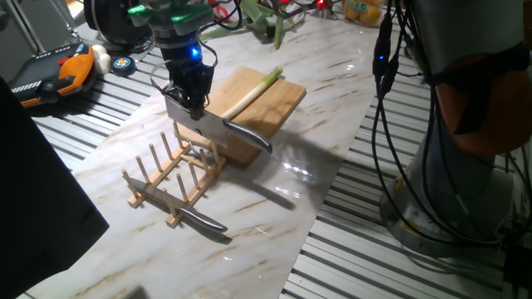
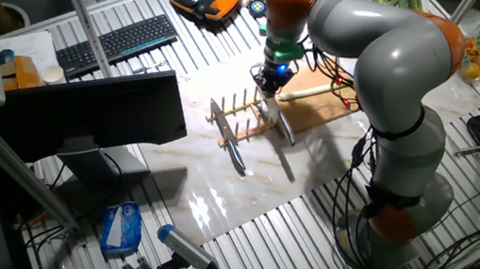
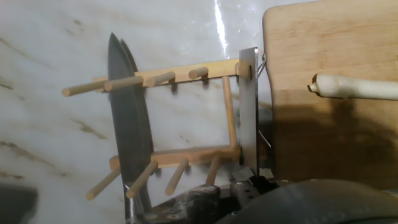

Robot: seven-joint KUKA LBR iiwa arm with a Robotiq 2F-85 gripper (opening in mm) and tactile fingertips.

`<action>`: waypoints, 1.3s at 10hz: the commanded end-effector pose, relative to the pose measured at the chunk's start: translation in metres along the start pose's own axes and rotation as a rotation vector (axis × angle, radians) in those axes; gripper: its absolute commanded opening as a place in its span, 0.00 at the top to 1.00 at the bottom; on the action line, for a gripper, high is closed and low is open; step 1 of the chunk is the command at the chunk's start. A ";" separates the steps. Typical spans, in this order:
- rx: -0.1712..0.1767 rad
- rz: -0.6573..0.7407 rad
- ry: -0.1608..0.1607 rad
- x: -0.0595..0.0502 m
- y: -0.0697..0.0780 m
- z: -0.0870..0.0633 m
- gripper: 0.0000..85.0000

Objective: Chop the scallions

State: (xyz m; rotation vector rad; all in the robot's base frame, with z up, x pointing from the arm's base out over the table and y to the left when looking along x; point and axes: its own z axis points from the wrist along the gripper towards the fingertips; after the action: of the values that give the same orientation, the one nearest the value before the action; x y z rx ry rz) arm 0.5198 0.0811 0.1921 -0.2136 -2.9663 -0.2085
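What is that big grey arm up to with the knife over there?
The arm's gripper holds a broad steel cleaver above the wooden peg rack, beside the wooden cutting board. A whole white-to-green scallion stalk lies uncut on the board. A second, slimmer dark knife sits in the rack. No chopping has begun.

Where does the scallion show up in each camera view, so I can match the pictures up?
One fixed view: the scallion lies diagonally on the cutting board, upper centre, right of the gripper.
The other fixed view: a pale stalk lying flat on the board, right of the gripper.
Hand view: its white end enters from the right edge, on the board.
Shared landmark: the wooden peg rack beside the board.
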 end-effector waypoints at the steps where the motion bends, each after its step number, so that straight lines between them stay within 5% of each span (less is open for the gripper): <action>1: -0.002 -0.001 0.004 -0.001 -0.005 -0.005 0.99; 5: 0.052 -0.024 -0.019 0.004 -0.025 -0.021 0.99; 8: 0.149 -0.063 -0.052 0.004 -0.035 -0.023 0.99; 13: 0.152 -0.049 -0.055 -0.006 -0.045 -0.020 0.99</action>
State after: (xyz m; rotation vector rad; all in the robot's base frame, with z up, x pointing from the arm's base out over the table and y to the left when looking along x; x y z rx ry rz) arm 0.5223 0.0332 0.2040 -0.1292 -3.0267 0.0134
